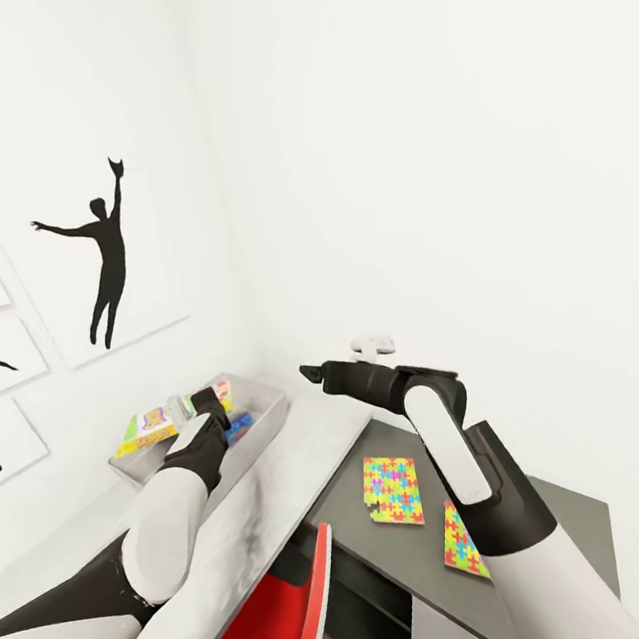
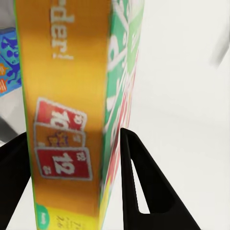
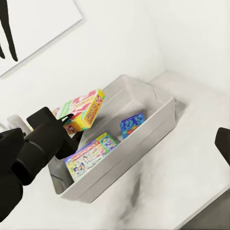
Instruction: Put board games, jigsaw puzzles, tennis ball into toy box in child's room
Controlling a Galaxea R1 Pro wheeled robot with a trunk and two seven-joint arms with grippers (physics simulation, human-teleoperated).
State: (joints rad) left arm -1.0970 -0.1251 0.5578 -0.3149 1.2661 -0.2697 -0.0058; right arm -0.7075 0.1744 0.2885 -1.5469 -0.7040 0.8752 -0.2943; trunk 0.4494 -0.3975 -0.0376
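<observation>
My left gripper [image 1: 198, 408] is shut on a green Skip-Bo board game [image 1: 150, 427], holding it over the light grey toy box [image 1: 264, 420]. Up close, the game's orange edge with red cards [image 2: 64, 120] sits between both black fingers [image 2: 139, 187]. Inside the toy box [image 3: 160, 98] lie a white, green and blue board game [image 3: 88, 155] and a small blue box [image 3: 132, 123]. My right gripper [image 1: 311, 372] hovers open to the right of the box, holding nothing. Two jigsaw puzzles [image 1: 391, 490] [image 1: 462, 543] lie on the dark grey table [image 1: 568, 519]. The tennis ball and bed are out of view.
The toy box stands on a white tabletop [image 1: 282, 496] in the room's corner, close to both walls. A red chair [image 1: 288, 616] is tucked below the table edge. Black silhouette pictures [image 1: 104, 252] hang on the left wall. A small white object [image 1: 373, 345] sits behind my right wrist.
</observation>
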